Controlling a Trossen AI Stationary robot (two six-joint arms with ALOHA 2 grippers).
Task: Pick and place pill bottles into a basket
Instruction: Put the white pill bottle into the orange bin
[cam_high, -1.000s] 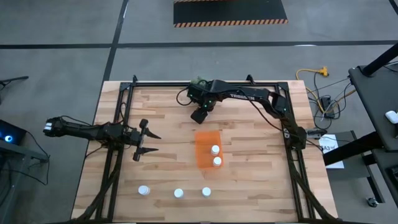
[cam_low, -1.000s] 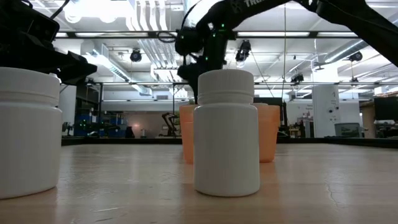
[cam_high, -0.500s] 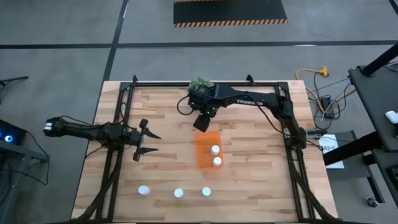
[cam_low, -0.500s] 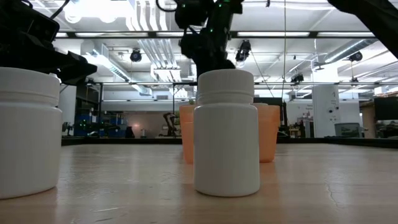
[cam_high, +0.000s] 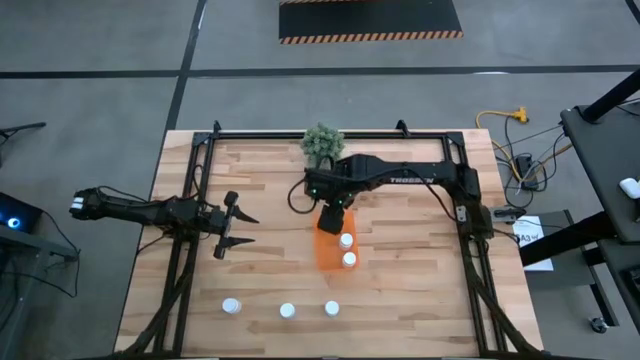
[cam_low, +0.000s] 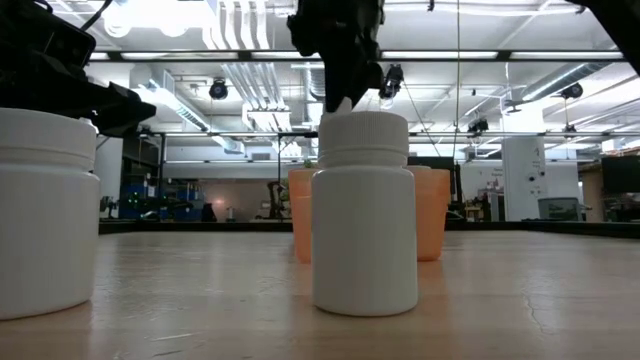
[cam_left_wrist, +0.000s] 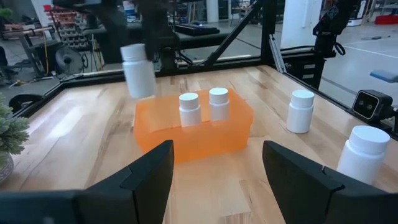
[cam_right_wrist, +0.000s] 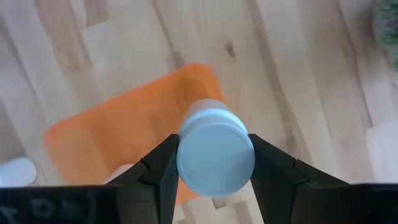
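Observation:
The orange basket (cam_high: 328, 250) stands mid-table with two white pill bottles (cam_high: 346, 241) (cam_high: 348, 259) upright inside it. Three more pill bottles (cam_high: 231, 306) (cam_high: 287, 311) (cam_high: 331, 309) stand on their bases near the table's near edge. My right gripper (cam_high: 332, 213) hangs over the basket's far end, shut on another pill bottle (cam_left_wrist: 138, 70). My left gripper (cam_high: 232, 225) waits open at the table's left, level and pointing at the basket. My right gripper pinches the pill bottle at its cap (cam_right_wrist: 186, 155), one finger (cam_right_wrist: 160, 169) on each side. The fingers come from above, pointing down. The bottle hangs upright below them, lifted clear above the basket's far end (cam_left_wrist: 152, 118).
A small green plant (cam_high: 322, 142) stands at the table's far edge, behind the right arm. A black frame (cam_high: 190, 180) runs along the table's left, far and right sides. Bare wood lies between the basket and the near row of bottles.
My right gripper, shut on the bottle throughout, has swung from beside the plant toward the table's near edge and has risen, coming over the basket's far end. The bottle has travelled with it, upright. The plant, partly covered by the arm before, now shows whole.

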